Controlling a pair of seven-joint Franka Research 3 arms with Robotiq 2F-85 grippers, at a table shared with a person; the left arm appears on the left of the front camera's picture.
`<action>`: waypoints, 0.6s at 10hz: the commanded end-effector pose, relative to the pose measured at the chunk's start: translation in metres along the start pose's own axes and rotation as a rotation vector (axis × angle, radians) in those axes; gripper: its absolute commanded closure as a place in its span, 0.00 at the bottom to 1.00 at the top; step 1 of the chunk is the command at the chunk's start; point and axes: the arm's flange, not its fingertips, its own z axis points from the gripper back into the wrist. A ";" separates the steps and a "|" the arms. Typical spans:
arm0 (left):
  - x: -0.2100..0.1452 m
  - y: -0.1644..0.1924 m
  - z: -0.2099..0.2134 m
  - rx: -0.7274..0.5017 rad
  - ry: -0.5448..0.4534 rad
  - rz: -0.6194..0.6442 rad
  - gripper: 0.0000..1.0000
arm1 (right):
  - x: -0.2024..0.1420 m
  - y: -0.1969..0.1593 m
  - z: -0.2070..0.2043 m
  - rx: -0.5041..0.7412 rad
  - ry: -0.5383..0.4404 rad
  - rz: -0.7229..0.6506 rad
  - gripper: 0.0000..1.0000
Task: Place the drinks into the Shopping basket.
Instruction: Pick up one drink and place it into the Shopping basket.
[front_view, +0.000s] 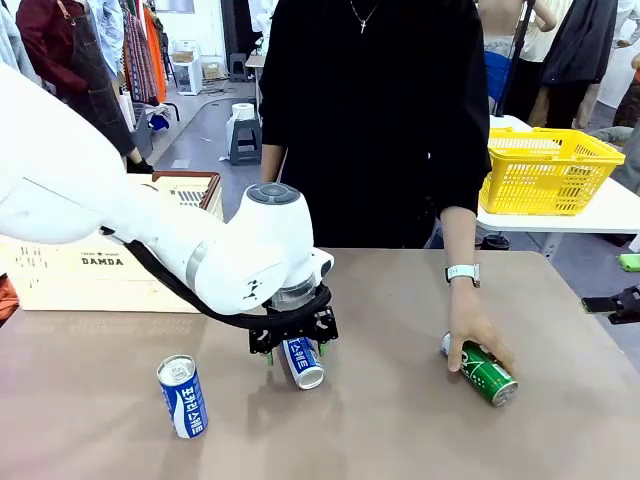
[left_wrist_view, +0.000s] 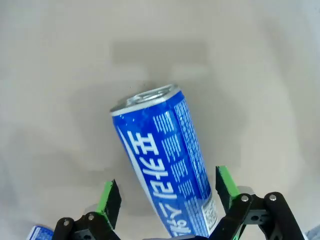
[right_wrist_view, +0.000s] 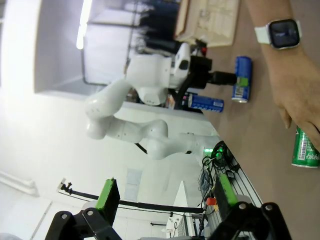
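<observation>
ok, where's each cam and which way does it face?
Front: robot's side, facing across the table at the person; left arm shows.
Left wrist: looks down past the open left gripper at a lying blue can.
Right wrist: rolled sideways, looks past the open right gripper at the left arm.
Shared: front and right wrist show the person's hand on the green can.

Brown table (front_view: 400, 430): upright blue can (front_view: 182, 397), lying blue can (front_view: 303, 362), green can (front_view: 487, 373), cream basket (front_view: 100, 275).

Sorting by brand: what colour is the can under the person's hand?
The drink can is green with white marks, silver end; front view shows it best.
</observation>
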 end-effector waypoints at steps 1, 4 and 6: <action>0.008 -0.013 -0.009 0.042 -0.018 0.044 0.00 | 0.000 0.006 0.001 0.001 0.009 -0.020 0.00; 0.013 -0.012 -0.009 0.048 -0.001 0.056 0.63 | 0.000 0.006 0.001 0.001 0.009 -0.020 0.00; 0.015 -0.012 -0.009 0.055 0.005 0.055 1.00 | 0.000 0.006 0.001 0.001 0.009 -0.020 0.00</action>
